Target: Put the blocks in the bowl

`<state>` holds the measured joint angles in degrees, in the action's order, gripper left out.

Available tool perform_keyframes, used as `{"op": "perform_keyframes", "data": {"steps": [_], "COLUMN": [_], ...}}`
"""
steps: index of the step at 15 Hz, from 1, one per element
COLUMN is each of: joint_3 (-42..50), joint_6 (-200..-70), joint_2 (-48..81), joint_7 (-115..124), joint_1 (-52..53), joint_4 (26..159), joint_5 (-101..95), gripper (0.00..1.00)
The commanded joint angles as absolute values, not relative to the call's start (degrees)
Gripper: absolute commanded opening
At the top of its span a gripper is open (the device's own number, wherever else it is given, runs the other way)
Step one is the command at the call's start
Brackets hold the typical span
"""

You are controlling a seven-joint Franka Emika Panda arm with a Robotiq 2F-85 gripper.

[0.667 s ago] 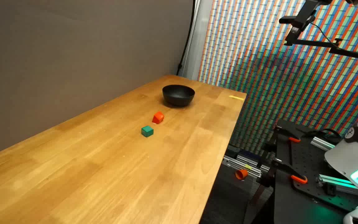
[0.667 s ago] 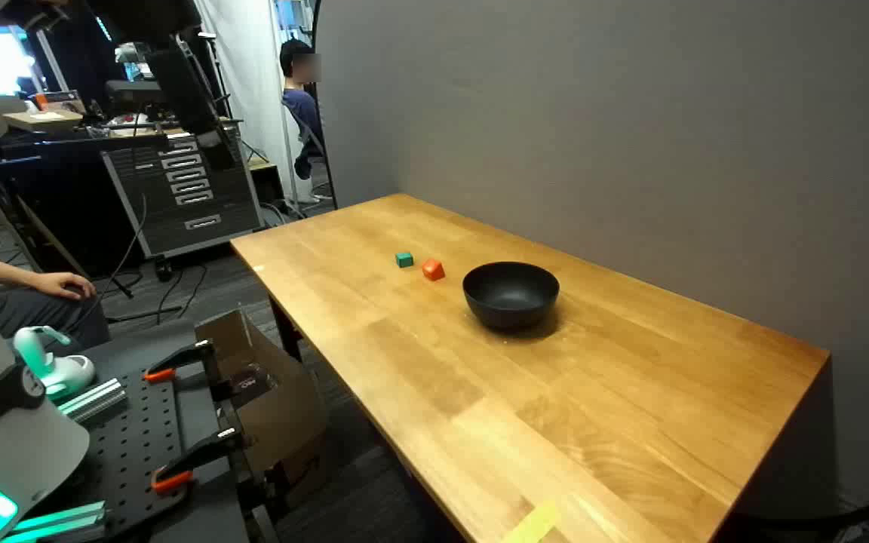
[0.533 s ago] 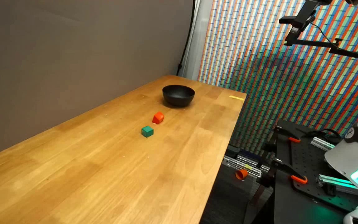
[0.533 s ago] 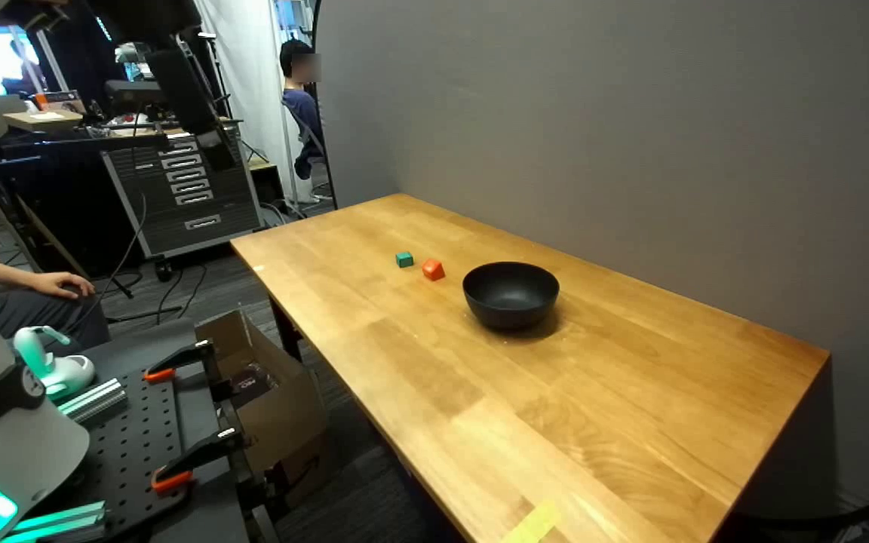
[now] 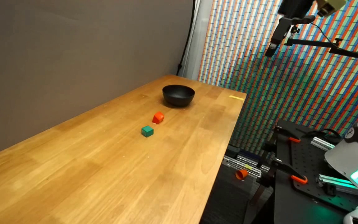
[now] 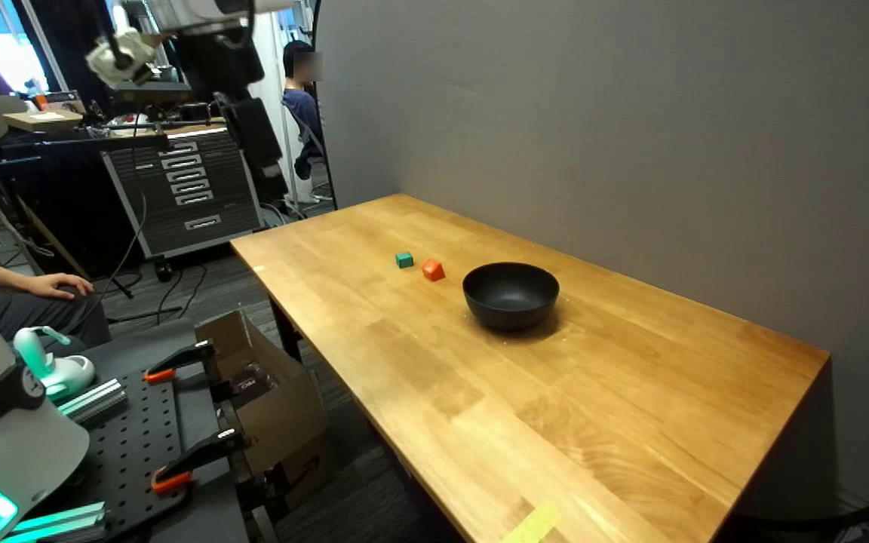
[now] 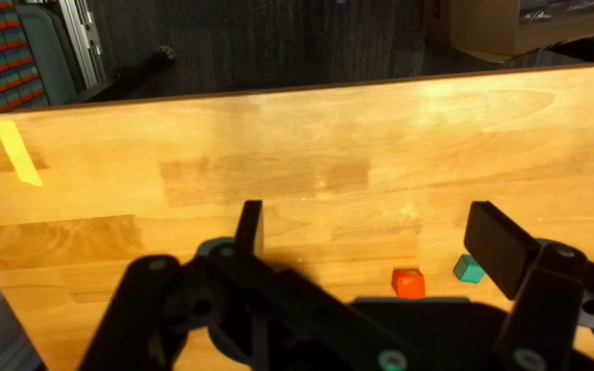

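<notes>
Plain grey backdrop (image 6: 615, 136) behind long light-brown wooden table (image 6: 631, 407), short yellow tape strip (image 6: 536, 524) stuck near one end. Matte black round bowl (image 6: 510, 311) sits upright on table. Small green cube (image 6: 404, 261) and small bright red block (image 6: 433, 270) lie on table outside bowl in both exterior views, just beside each other but not touching, red one nearer bowl. Black two-fingered gripper (image 7: 369, 226) hangs high, well apart from bowl and blocks, fingers (image 7: 500, 250) spread wide in wrist view
</notes>
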<state>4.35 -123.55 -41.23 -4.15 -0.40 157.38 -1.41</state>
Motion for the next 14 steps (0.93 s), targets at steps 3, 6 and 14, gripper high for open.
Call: {"op": "perform_keyframes", "data": {"steps": [3, 6, 14], "joint_3": [2.1, 0.3, -4.2], "joint_6": [-130.8, -133.1, -137.2], "joint_2": [-19.5, -9.0, 18.9], "joint_7": [-7.0, -7.6, -4.3], "joint_1": [6.0, 7.5, 7.4], "joint_4": [148.2, 142.0, 118.1], "joint_5": [2.6, 4.0, -0.1], "gripper": [1.00, 1.00, 1.00]}}
